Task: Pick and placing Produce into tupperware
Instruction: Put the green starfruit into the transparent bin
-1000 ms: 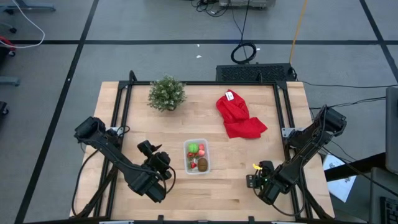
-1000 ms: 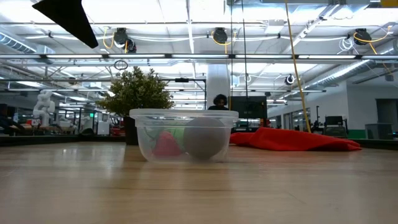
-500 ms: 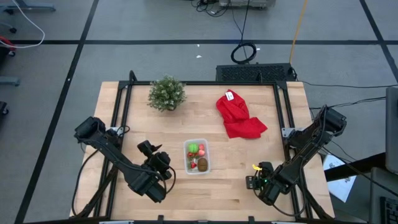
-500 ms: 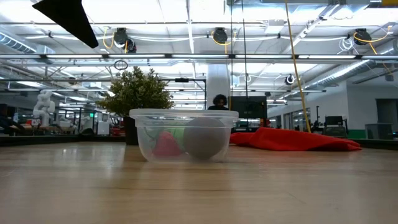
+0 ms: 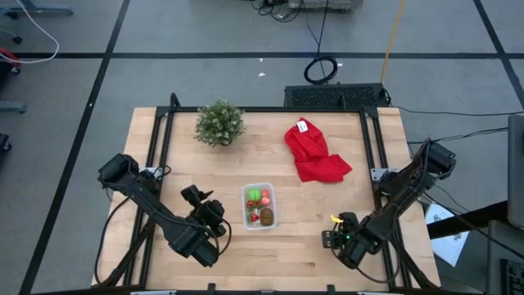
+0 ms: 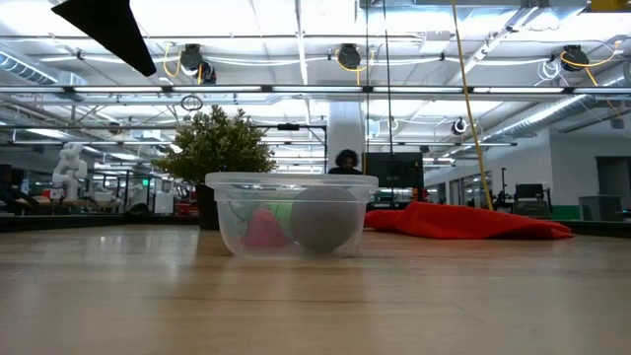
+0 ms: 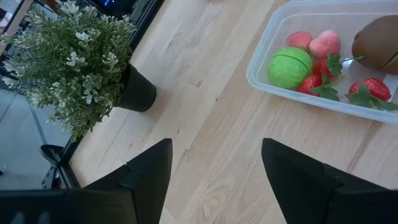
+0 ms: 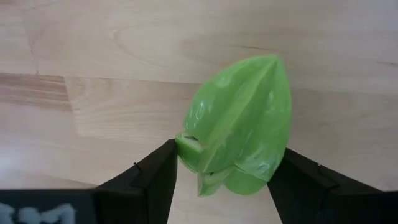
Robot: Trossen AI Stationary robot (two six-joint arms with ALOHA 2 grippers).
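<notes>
Inside tupperware (image 7: pixel 267 84): three strawberries (image 7: pixel 373 88), two pink pieces (image 7: pixel 324 45)

Both arms are black throughout, each a chain of slim links joined by thicker round joints, with a bulky housing at the base and thin black cables looping beside the links. The left pincer (image 5: pixel 196 197) ends in two flat, matte black fingers (image 7: pixel 146 174) with angular, tapered tips, and the block behind them is broad and boxy. The right pincer (image 5: pixel 329 239) has the same pair of dark wedge-shaped fingers (image 8: pixel 158 174), with small yellow and green spots showing on the wrist housing just behind them and faint pale lettering on the body.
</notes>
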